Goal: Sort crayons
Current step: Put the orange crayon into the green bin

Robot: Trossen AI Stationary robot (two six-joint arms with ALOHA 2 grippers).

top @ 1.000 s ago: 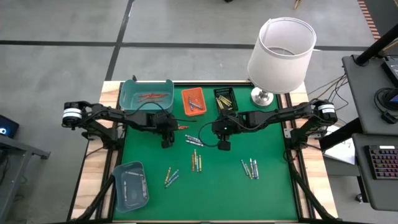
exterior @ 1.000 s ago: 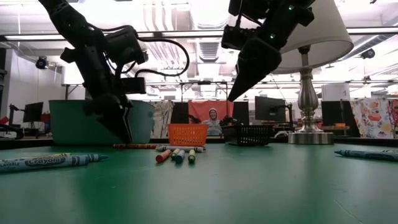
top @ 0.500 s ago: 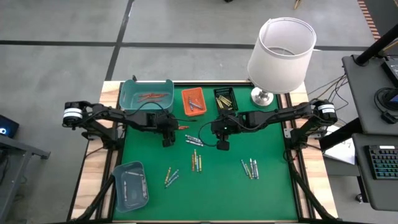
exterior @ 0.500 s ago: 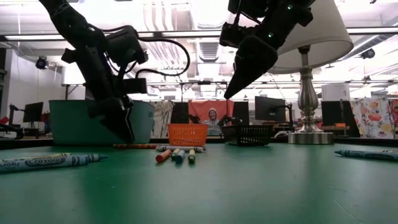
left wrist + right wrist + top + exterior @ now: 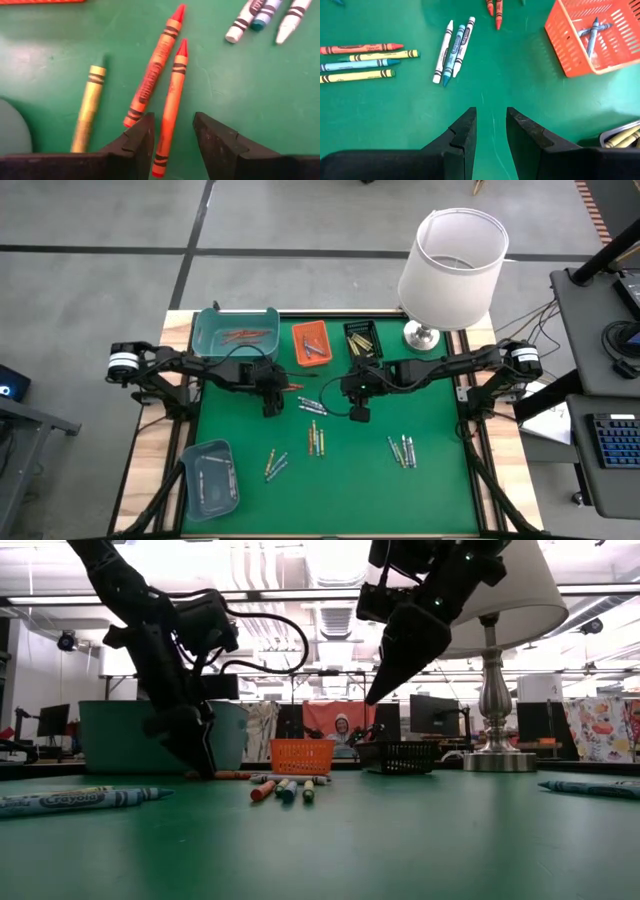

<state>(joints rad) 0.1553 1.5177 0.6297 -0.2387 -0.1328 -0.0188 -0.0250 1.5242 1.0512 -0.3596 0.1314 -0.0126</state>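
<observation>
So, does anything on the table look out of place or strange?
Nothing looks damaged. Loose crayons lie scattered on the green mat, unsorted. The orange basket holds grey-blue crayons, not orange. The open left pincer straddles an orange crayon.

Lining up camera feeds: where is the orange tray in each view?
High view: orange tray at the table's far edge, between teal tray and black tray.
Low view: centre, far back.
Left wrist view: only an orange strip at the edge, probably its rim.
Right wrist view: a corner, holding greyish crayons.
Shared landmark: the black tray beside it.
</observation>
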